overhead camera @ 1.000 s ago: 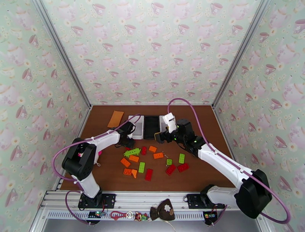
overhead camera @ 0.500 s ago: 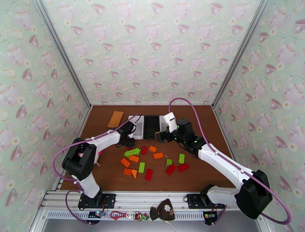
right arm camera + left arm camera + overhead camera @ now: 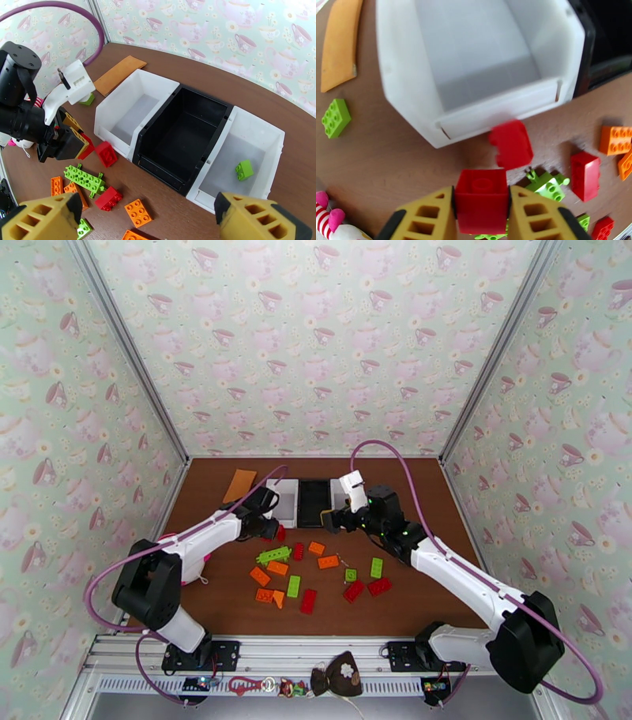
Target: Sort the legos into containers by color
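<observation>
No legible text, labels, brands or numbers on legos (image 3: 293, 585), containers (image 3: 493, 112) or teacup wallpaper (image 3: 316, 358).

The walls (image 3: 316, 343) carry pale green paper printed with pink-and-white teapots, cups and small flowers; the table (image 3: 450, 508) is reddish brown; the left bin (image 3: 130, 106) and right bin (image 3: 252, 138) are white, the middle bin (image 3: 181, 134) black; the small brick (image 3: 244, 169) in the right bin is lime green; the loose legos (image 3: 328, 561) are red, orange and lime; the card (image 3: 337, 43) is orange; the plush toy (image 3: 328, 223) seems pink with red-and-white stripes, though it is blurred; the left gripper (image 3: 482, 199) and right gripper (image 3: 148, 215) have mustard-yellow fingers (image 3: 430, 215); the brick (image 3: 482, 209) between the left ones is red; the cables (image 3: 395, 465) are purple.
</observation>
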Action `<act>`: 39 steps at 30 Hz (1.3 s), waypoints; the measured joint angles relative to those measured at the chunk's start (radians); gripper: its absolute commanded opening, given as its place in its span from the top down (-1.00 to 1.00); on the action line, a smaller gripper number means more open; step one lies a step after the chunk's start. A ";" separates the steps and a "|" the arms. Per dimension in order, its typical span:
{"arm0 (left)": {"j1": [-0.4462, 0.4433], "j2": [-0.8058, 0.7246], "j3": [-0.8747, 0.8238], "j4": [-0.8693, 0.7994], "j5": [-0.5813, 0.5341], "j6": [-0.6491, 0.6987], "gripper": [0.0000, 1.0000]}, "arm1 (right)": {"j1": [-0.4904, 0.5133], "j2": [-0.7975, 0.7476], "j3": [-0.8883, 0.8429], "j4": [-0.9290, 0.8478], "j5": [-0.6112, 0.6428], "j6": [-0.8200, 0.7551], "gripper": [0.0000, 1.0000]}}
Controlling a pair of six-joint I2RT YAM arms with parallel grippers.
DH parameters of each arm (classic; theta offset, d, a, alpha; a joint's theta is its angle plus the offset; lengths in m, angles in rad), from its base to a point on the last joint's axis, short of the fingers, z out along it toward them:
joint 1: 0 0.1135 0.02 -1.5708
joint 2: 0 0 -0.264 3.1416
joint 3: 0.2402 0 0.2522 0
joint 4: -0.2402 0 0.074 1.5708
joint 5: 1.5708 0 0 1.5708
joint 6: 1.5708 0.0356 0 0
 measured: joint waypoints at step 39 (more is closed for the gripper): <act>0.002 0.162 0.214 0.363 -0.097 -0.106 -0.82 | 0.000 0.010 0.081 -0.055 0.101 0.070 -0.98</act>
